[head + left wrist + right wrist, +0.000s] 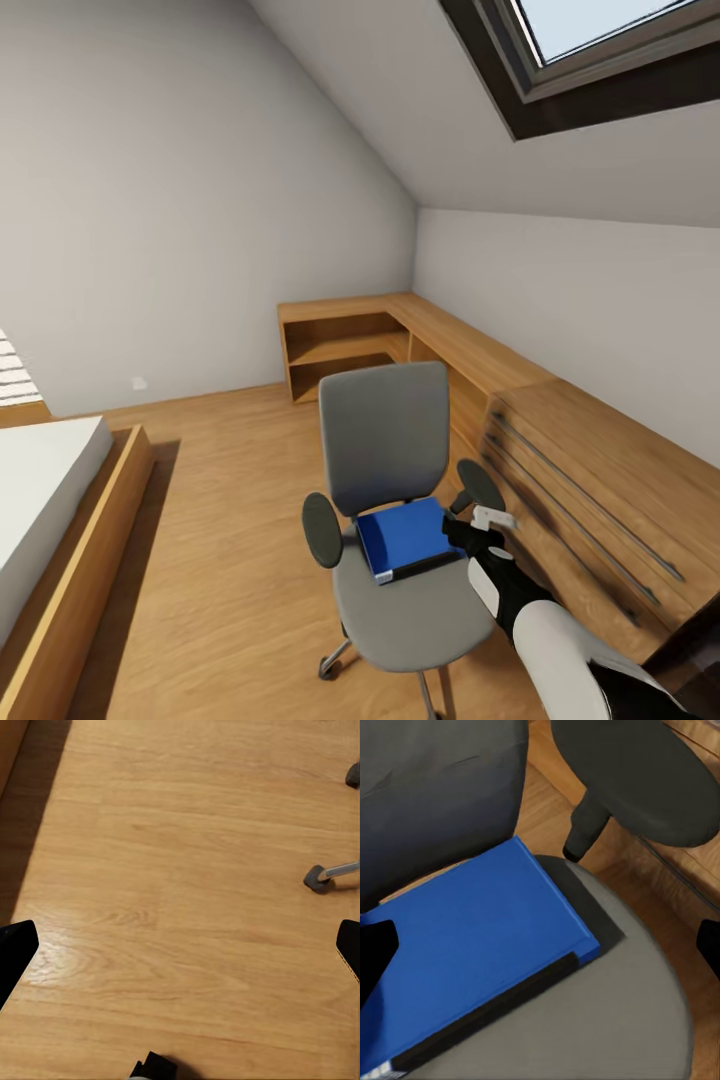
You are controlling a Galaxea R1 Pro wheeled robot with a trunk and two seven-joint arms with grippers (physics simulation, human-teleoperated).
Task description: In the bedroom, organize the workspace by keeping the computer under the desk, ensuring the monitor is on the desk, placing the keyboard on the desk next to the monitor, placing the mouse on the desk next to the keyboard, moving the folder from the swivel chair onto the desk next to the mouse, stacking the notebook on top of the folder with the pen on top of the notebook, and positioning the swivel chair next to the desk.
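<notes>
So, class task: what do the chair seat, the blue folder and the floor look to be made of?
Chair seat: grey fabric-like padding, matte with no glare. Blue folder: smooth, flat cover, possibly plastic or coated card, with a dark spine edge. Floor: light wood boards, visible grain and a soft sheen suggesting a satin finish.

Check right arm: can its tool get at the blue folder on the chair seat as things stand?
Probably yes. The right tool sits open at the edge of the blue folder, which lies flat and uncovered on the swivel chair seat. The armrest stands close beside the approach and may crowd it.
</notes>
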